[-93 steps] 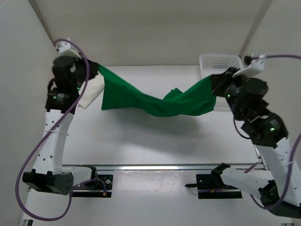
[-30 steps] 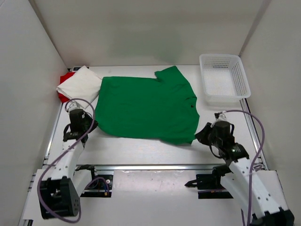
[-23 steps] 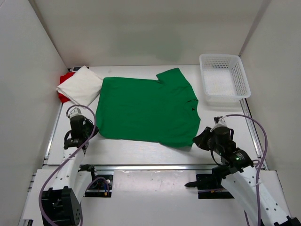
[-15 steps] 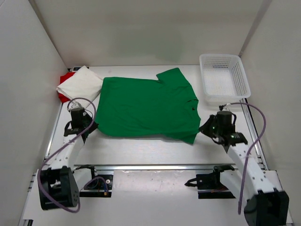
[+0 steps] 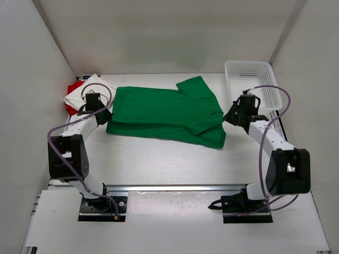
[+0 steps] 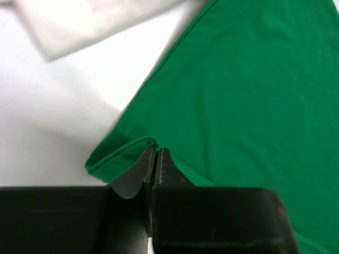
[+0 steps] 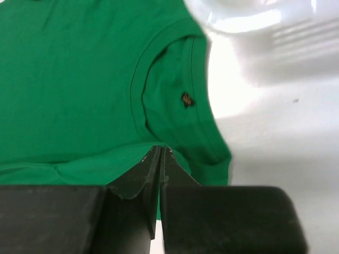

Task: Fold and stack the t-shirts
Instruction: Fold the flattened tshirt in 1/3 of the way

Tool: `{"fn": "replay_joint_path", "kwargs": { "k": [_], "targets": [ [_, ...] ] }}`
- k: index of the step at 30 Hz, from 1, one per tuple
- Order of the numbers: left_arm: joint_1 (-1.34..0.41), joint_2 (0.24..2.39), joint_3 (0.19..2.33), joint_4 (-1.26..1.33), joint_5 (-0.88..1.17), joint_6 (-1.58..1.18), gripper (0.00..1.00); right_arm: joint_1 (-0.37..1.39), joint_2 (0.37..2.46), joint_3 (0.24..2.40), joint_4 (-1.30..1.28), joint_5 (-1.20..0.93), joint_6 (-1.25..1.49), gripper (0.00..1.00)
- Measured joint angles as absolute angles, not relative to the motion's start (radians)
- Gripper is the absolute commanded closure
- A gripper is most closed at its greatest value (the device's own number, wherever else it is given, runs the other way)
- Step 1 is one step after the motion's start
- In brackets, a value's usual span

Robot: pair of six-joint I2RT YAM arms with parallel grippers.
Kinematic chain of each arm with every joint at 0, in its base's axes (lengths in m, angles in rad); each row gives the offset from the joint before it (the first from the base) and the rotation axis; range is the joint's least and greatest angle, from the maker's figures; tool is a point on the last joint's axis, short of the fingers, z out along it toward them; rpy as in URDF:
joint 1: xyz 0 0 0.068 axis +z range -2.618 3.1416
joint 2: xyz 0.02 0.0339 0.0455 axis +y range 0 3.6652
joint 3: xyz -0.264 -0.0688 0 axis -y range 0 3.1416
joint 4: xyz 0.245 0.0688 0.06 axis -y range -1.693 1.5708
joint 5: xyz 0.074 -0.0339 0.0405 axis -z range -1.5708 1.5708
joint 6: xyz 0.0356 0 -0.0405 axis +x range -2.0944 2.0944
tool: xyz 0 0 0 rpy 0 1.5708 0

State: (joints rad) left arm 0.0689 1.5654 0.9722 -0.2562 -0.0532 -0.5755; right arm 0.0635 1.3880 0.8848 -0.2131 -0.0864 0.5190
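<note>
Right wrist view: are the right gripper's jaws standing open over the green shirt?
No, the right gripper is pinched shut on a raised edge of the green t-shirt, with only a small gap between its fingertips.

No legible text, numbers or brand marks in any view. One small dark label (image 7: pixel 186 99) sits on the green shirt (image 7: pixel 79 79), seen from the right wrist; its orange marking is too small to read.

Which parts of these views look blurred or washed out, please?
Left wrist view: the white t-shirt is blurred and overexposed, the green t-shirt sharp. Right wrist view: the basket is a glary smear, the collar label fairly clear. Top external view: evenly lit, soft shadows only.
</note>
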Motion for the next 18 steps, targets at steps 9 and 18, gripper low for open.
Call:
{"fn": "replay_joint_path", "kwargs": {
  "k": [9,18],
  "targets": [
    [0.017,1.795,1.129,-0.255,-0.088,-0.568,0.91,0.049,1.641,1.069,-0.169,-0.084,0.497,1.0],
    [0.046,1.711,1.063,-0.238,-0.113,-0.564,0.34,0.087,1.789,1.241,-0.163,-0.059,0.464,0.7]
  ]
}}
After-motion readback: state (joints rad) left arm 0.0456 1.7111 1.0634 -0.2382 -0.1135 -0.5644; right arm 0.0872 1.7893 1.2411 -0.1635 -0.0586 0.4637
